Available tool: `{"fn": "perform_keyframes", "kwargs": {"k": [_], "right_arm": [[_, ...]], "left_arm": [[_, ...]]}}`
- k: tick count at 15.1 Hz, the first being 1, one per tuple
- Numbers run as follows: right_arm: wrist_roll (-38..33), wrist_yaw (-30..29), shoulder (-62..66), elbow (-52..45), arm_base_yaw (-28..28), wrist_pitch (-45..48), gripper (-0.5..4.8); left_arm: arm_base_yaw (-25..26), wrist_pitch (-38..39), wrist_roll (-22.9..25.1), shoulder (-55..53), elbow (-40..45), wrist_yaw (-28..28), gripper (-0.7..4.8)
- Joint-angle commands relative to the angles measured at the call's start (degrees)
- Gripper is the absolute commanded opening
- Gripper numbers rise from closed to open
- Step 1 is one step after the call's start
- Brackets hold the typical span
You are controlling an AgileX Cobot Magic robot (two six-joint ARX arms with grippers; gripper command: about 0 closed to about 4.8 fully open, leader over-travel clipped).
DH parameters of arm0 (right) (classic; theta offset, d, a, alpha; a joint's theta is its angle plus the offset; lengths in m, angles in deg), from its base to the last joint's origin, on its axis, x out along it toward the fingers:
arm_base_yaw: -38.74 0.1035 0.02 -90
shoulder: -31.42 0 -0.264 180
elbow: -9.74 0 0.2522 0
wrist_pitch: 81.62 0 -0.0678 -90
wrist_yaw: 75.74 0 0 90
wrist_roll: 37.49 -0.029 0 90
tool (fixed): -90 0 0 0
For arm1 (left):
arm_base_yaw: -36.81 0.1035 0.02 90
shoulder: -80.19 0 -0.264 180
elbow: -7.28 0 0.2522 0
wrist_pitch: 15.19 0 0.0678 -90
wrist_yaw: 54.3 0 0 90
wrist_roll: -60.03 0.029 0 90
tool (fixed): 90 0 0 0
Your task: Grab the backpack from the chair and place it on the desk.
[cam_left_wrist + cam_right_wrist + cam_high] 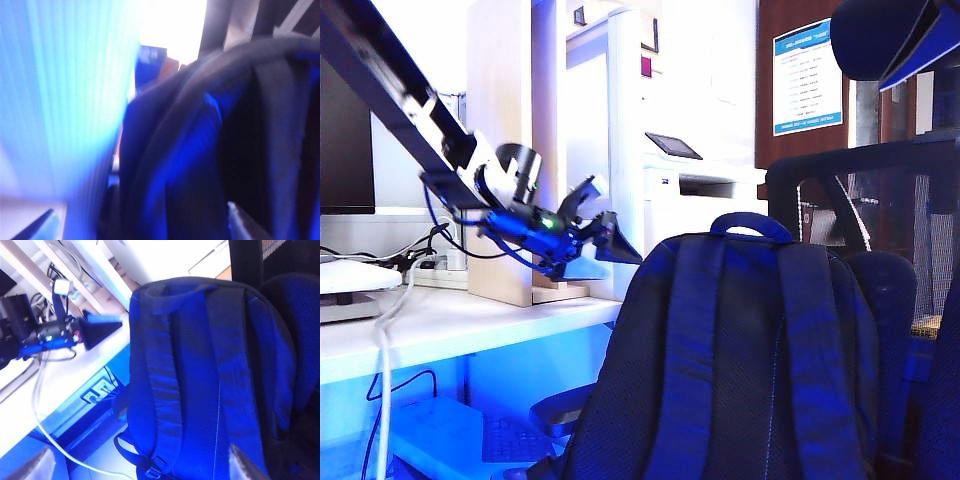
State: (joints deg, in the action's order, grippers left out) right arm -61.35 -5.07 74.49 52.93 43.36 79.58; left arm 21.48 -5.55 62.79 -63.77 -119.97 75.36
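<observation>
Navy-black fabric fills most of the scene: the backpack (750, 360) stands upright on the chair (880, 190), strap side toward the exterior camera, its two padded shoulder straps (685, 350) running top to bottom and its blue top loop handle (750, 222) arching at the crown. So the bag's long axis is vertical, and it leans back against the chair's mesh. To the left in the exterior view lies the white bench (460, 325), where the bag is meant to end up, with a pale wood divider panel (500, 150) and trailing white cables (390, 320) on it. The left tool (592, 228) hangs above the bench edge with its jaws spread wide and nothing between them; the backpack lies just beside it, to the right and a little lower, with the loop handle off to the tool's right at about the same height. This arm is plainly the nearer one (its wrist camera is filled by blurred dark fabric and a strap). The right tool (140, 462) shows only as two fingertips (245, 462) at the edge of its own view, set far apart and holding nothing, looking onto the straps from some way off. The chair seat, the bag's base and the front pockets are hidden, and the left wrist picture is too smeared to judge contact.
</observation>
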Motion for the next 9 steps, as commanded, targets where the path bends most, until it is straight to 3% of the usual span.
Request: {"fn": "perform_keyframes", "kwargs": {"k": [1,4,5,6,7,8,9], "right_arm": [[1.8,-0.3,0.3,0.2,0.0,0.9,4.79],[2.0,-0.3,0.3,0.2,0.0,0.8,4.79],[2.0,-0.3,0.3,0.2,0.0,0.5,4.79],[2.0,-0.3,0.3,0.2,0.0,0.4,4.79],[2.0,-0.3,0.3,0.2,0.0,0.3,4.79],[2.0,-0.3,0.3,0.2,0.0,0.3,4.79],[2.0,-0.3,0.3,0.2,0.0,0.3,4.79]], "left_arm": [[-1.3,-1.5,-0.3,-3.7,-5.8,0.5,4.79],[-3.3,-1.7,-0.2,-7.4,-9.7,0.4,4.79],[-3.8,-1.8,-0.2,-7.8,-9.8,0.5,4.54],[-4.5,-1.6,-0.2,-8.0,-9.8,1.4,2.97],[-4.8,-1.9,-0.2,-7.9,-9.8,3.8,0.65],[-5.4,-3.5,-0.2,-7.9,-10.0,6.2,-0.08],[-5.7,-4.1,-0.2,-7.8,-10.0,6.5,-0.08]]}}
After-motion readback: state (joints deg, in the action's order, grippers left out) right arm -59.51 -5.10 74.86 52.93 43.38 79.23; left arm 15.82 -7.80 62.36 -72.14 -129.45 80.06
